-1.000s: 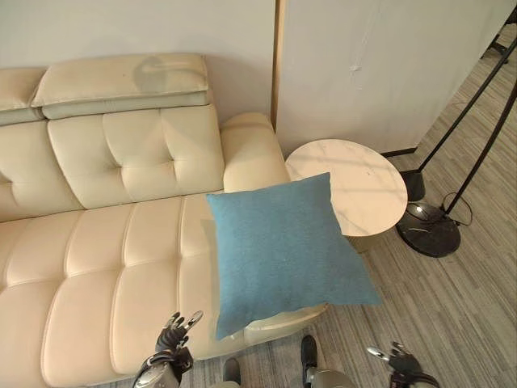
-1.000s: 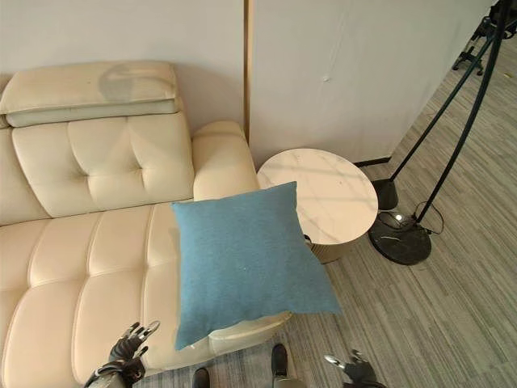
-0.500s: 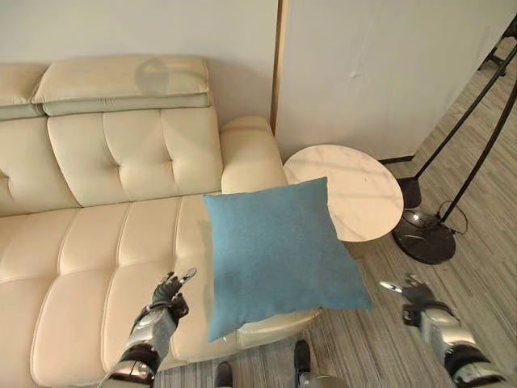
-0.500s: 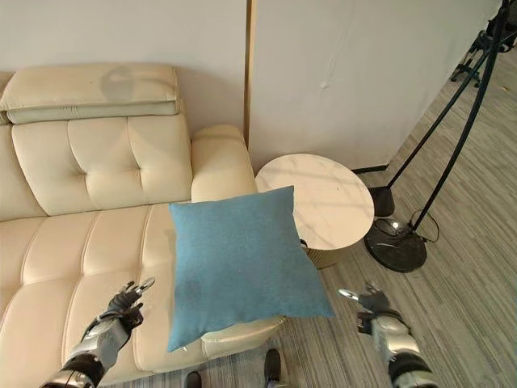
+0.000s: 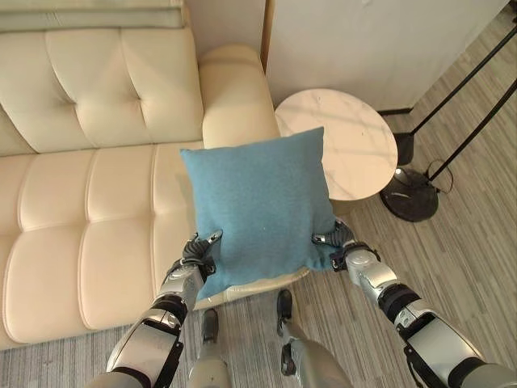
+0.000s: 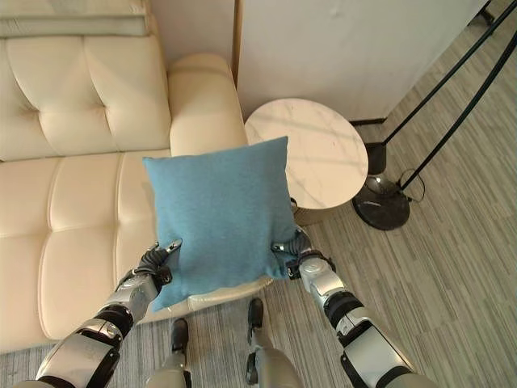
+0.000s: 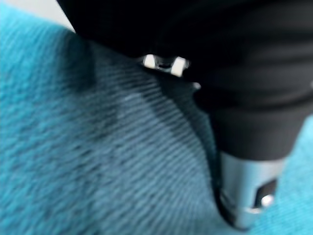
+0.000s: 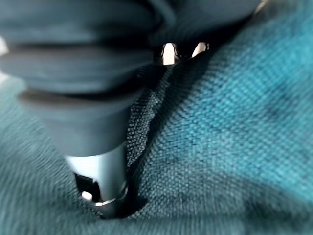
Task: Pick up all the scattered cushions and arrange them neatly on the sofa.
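The square blue fabric cushion (image 5: 257, 208) lies on the seat edge of the cream tufted leather sofa (image 5: 81, 186), beside the round white marble side table (image 5: 349, 142), touched at its lower corners by the left hand (image 5: 199, 253) and right hand (image 5: 335, 243).

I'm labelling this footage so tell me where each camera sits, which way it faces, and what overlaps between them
Left eye view: on the head, looking down at the blue cushion, cream sofa, round marble side table; both arms show, left hand and right hand at the cushion's lower corners.
Right eye view: same scene from slightly beside it, plus the lamp base.
Left wrist view: on the left wrist, pressed close to the cushion fabric; dark cover shows.
Right wrist view: the same, on the right wrist.
All four share the cushion.
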{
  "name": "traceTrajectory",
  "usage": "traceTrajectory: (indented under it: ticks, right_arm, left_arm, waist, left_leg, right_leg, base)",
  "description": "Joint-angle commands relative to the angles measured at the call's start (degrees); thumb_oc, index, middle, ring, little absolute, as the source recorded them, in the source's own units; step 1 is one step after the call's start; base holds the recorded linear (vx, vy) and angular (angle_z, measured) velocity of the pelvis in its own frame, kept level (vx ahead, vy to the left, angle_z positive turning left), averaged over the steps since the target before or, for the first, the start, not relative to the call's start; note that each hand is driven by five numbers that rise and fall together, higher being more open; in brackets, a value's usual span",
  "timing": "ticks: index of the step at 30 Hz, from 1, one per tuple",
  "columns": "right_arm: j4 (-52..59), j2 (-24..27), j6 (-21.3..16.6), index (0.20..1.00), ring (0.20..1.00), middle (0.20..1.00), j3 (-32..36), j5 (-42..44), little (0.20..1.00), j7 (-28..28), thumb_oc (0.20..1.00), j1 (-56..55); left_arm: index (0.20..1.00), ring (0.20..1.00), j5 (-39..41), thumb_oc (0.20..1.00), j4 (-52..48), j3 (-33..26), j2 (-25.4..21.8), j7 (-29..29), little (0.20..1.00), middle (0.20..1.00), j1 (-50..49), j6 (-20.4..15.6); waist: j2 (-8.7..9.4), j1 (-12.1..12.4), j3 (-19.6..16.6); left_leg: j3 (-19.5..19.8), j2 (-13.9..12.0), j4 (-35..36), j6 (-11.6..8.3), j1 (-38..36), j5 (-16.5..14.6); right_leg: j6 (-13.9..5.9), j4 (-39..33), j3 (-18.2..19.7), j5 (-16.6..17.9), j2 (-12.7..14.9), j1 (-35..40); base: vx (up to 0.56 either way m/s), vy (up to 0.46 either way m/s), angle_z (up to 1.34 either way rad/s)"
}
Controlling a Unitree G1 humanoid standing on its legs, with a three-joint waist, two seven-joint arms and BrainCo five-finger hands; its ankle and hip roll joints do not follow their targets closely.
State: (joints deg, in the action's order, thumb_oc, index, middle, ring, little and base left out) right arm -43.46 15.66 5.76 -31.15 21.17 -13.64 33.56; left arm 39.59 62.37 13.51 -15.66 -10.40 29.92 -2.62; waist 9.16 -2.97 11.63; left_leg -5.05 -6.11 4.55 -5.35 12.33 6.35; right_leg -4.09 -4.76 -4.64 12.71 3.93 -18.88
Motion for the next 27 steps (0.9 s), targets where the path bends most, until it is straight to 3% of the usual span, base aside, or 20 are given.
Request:
traceTrajectory:
  ticks: [1,3,4,5,6,7,8,9,14,27]
  right_arm:
    - [9.61,-5.11,-3.36,1.000,1.000,1.000,-3.17,-0.38,1.000,2.54,1.000,4.78]
    - [14.10,-4.09,-3.78,1.000,1.000,1.000,-2.86,0.37,1.000,3.68,1.000,1.46]
    - [17.27,-3.82,-5.28,1.000,1.000,1.000,0.01,4.72,1.000,5.30,1.000,-4.44]
    - [17.28,-3.83,-5.27,1.000,1.000,1.000,0.02,4.72,1.000,5.30,1.000,-4.45]
    - [17.31,-6.84,-8.47,1.000,1.000,1.000,5.46,12.95,1.000,7.14,1.000,-11.64]
    - [17.31,-6.85,-8.47,1.000,1.000,1.000,5.47,12.95,1.000,7.14,1.000,-11.64]
    - [16.58,-7.93,-9.53,0.489,0.489,0.489,6.39,15.05,0.489,7.54,0.489,-13.31]
    - [15.84,-8.60,-10.29,0.200,0.200,0.200,6.93,16.78,0.200,7.44,0.200,-13.97]
    - [15.27,-9.84,-13.04,0.200,0.200,0.200,7.65,20.17,0.200,6.92,0.200,-15.08]
    - [16.88,-8.50,-13.31,0.200,0.200,0.200,8.49,14.50,0.200,5.19,0.200,-15.44]
  left_arm:
    - [1.000,1.000,0.37,1.000,-3.46,5.89,6.45,2.05,1.000,1.000,6.10,-0.84]
    - [0.865,0.865,1.36,0.865,-8.67,7.16,7.46,3.54,0.865,0.865,3.87,-0.60]
    - [0.351,0.351,3.47,0.351,-13.03,7.77,8.84,5.37,0.351,0.351,0.95,-0.49]
    - [0.300,0.300,3.47,0.300,-13.04,7.79,8.83,5.37,0.300,0.300,0.94,-0.49]
    - [0.200,0.200,7.76,0.200,-17.39,7.08,10.84,7.17,0.200,0.200,-2.62,-1.03]
    - [0.200,0.200,7.76,0.200,-17.40,7.08,10.83,7.16,0.200,0.200,-2.63,-1.03]
    - [0.200,0.200,9.25,0.200,-18.69,6.93,11.55,7.28,0.200,0.200,-3.80,-1.44]
    - [0.200,0.200,10.71,0.200,-19.67,6.66,12.01,7.36,0.200,0.200,-4.27,-1.72]
    - [0.200,0.200,14.10,0.200,-26.85,8.37,13.12,7.44,0.200,0.200,-6.70,-3.89]
    - [0.200,0.200,9.17,0.200,-35.92,10.40,10.15,7.08,0.200,0.200,-10.49,-4.60]
  waist:
    - [0.83,0.66,2.19]
    - [0.91,0.70,2.55]
    - [0.69,0.90,3.15]
    - [0.71,0.84,3.02]
    - [-0.09,0.97,4.00]
    - [-0.06,0.91,3.86]
    - [-0.37,0.99,4.28]
    - [-0.60,0.98,4.40]
    - [-2.10,1.28,5.38]
    - [-3.71,1.94,5.22]
  left_leg:
    - [-0.51,-1.70,0.45,-1.10,0.63,-1.57]
    - [-0.43,-1.74,0.45,-1.01,0.57,-1.65]
    - [-0.36,-1.63,0.45,-0.95,0.32,-1.81]
    - [-0.32,-1.59,0.45,-0.93,0.51,-1.72]
    - [-0.09,-1.36,0.45,-0.87,0.72,-1.81]
    - [-0.04,-1.31,0.45,-0.85,0.93,-1.71]
    - [0.00,-1.31,0.45,-0.89,0.84,-1.81]
    - [0.08,-1.24,0.45,-0.88,1.14,-1.68]
    - [0.20,-0.96,0.45,-1.00,1.26,-1.61]
    - [0.80,-0.30,0.45,-0.53,0.37,-2.28]
  right_leg:
    - [-4.00,-0.20,-0.44,-8.38,3.36,4.97]
    - [-4.03,-0.15,-0.54,-8.44,3.47,5.09]
    - [-4.09,-0.11,-0.67,-8.54,3.47,5.34]
    - [-4.10,-0.13,-0.70,-8.48,3.52,5.18]
    - [-4.17,-0.05,-0.91,-8.55,3.62,5.09]
    - [-4.18,-0.06,-0.94,-8.49,3.67,4.92]
    - [-4.20,-0.04,-1.02,-8.53,3.67,5.02]
    - [-4.24,-0.04,-1.19,-8.45,3.76,4.80]
    - [-4.21,-0.11,-1.52,-8.46,3.91,4.65]
    - [-4.25,-0.24,-1.97,-8.91,4.55,5.98]
  base:
    - [0.01,-0.004,-0.06]
    - [0.00,0.000,0.00]
    - [0.00,0.000,0.00]
    - [0.02,0.004,0.05]
    - [0.00,0.005,0.05]
    - [0.01,0.003,0.04]
    - [0.00,0.000,0.00]
    - [0.00,0.000,0.00]
    - [0.00,0.011,0.07]
    - [0.00,0.008,0.03]
